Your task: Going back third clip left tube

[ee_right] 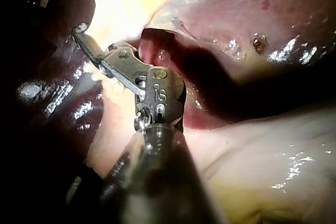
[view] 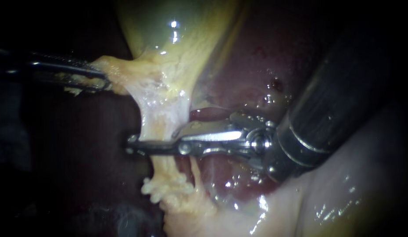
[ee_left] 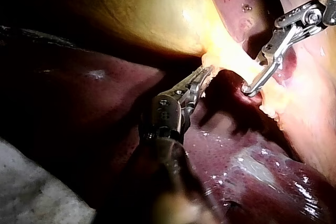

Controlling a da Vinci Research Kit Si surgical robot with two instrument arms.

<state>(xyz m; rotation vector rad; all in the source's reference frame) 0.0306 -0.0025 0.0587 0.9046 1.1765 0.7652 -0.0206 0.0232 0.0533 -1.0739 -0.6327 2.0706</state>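
Two instruments: left instrument (view: 101,83), jaws clamped on yellow tissue (view: 120,70) below one gallbladder (view: 177,26); right instrument (view: 132,145), jaws slightly apart, crossing one pale tube (view: 162,118); liver (view: 256,52) behind

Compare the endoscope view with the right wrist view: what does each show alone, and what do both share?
Endoscope only: the left instrument gripping the yellowish tissue band, and the greenish gallbladder above it. Right wrist only: a glistening dark stretch of liver beyond the tip of the right instrument. Both: the right instrument reaching across that band, with reddish liver beside it.
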